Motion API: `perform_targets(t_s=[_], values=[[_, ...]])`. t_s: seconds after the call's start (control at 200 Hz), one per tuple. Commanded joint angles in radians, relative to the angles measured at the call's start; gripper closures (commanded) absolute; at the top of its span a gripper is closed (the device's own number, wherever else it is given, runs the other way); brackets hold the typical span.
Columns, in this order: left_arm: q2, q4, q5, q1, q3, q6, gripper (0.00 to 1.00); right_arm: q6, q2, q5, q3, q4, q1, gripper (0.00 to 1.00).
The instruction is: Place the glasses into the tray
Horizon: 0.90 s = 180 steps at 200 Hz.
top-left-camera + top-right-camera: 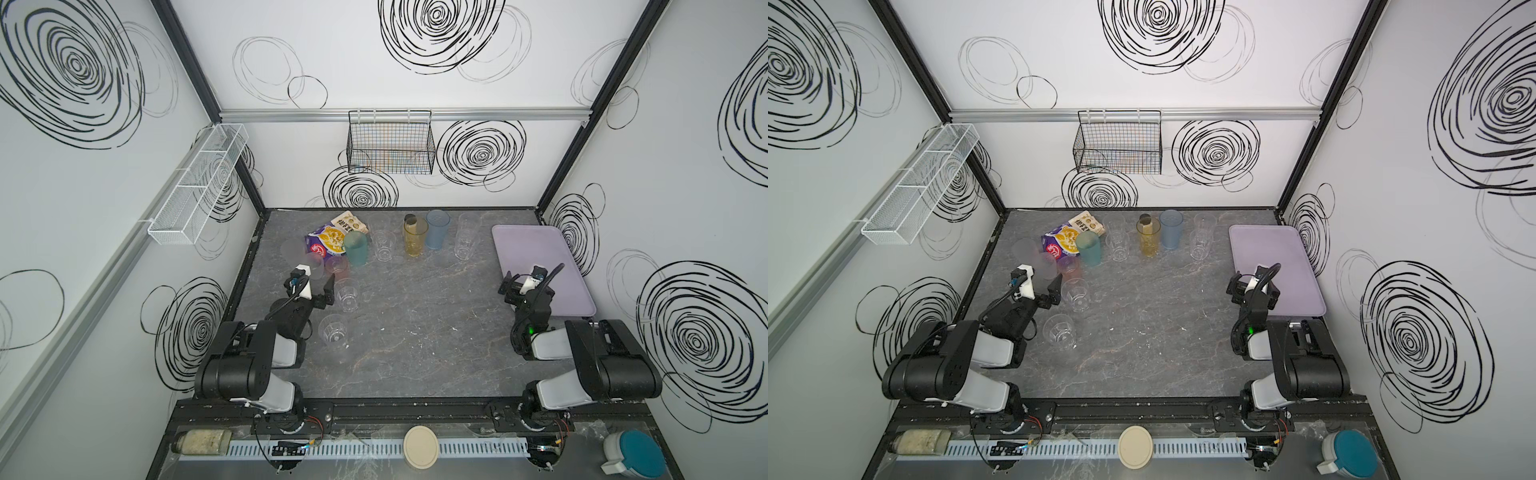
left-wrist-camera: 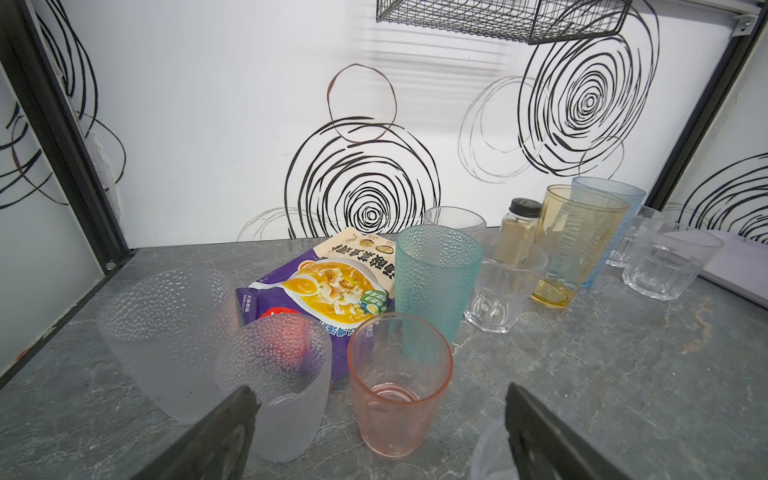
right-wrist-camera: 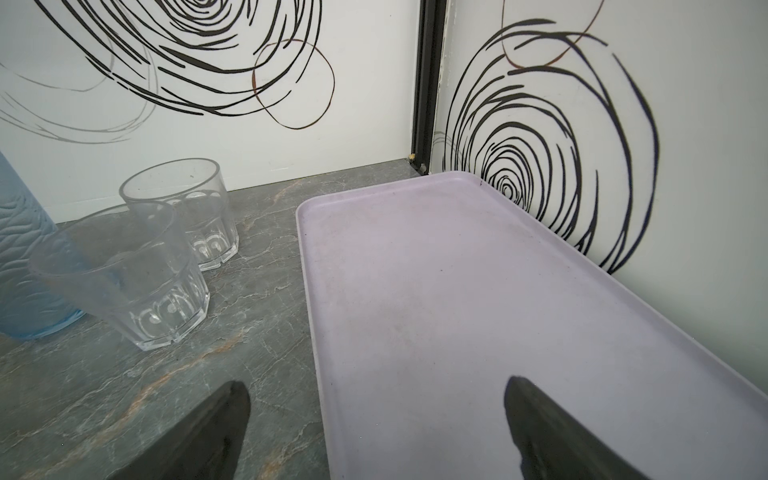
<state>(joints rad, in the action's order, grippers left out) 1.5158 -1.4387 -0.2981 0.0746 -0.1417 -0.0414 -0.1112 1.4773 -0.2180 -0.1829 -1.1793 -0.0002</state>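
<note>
At the table's left, the left gripper [image 2: 380, 392] hangs open and empty, facing the pink glass [image 2: 399, 415] among the glasses [image 1: 355, 249]. None is in the tray [image 1: 536, 249] at right, over whose left edge the right gripper [image 3: 376, 388] hangs open. Next, probably: straddle the pink glass and close.

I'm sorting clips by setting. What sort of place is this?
Probably a robot test booth, not a home: a left arm and right arm mounted at a marble-look tabletop, enclosed by swirl-printed wall panels, with a wire basket hung behind.
</note>
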Motion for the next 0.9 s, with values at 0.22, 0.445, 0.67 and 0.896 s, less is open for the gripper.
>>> perform_targets(t_s=[0.22,0.445,0.67,0.896], values=[[0.009,-0.089,-0.018,0.008,0.008,-0.002,0.04,0.012,-0.007,-0.017,-0.015,-0.026,0.004,0.00],[0.009,-0.089,-0.015,0.007,0.009,-0.003,0.04,0.012,-0.006,-0.017,-0.015,-0.026,0.003,0.00],[0.007,-0.089,-0.014,0.008,0.009,-0.002,0.04,0.010,-0.007,-0.016,-0.014,-0.026,0.004,0.00],[0.009,-0.088,-0.014,0.007,0.009,-0.003,0.04,0.007,-0.006,-0.003,-0.015,-0.023,-0.001,0.00]])
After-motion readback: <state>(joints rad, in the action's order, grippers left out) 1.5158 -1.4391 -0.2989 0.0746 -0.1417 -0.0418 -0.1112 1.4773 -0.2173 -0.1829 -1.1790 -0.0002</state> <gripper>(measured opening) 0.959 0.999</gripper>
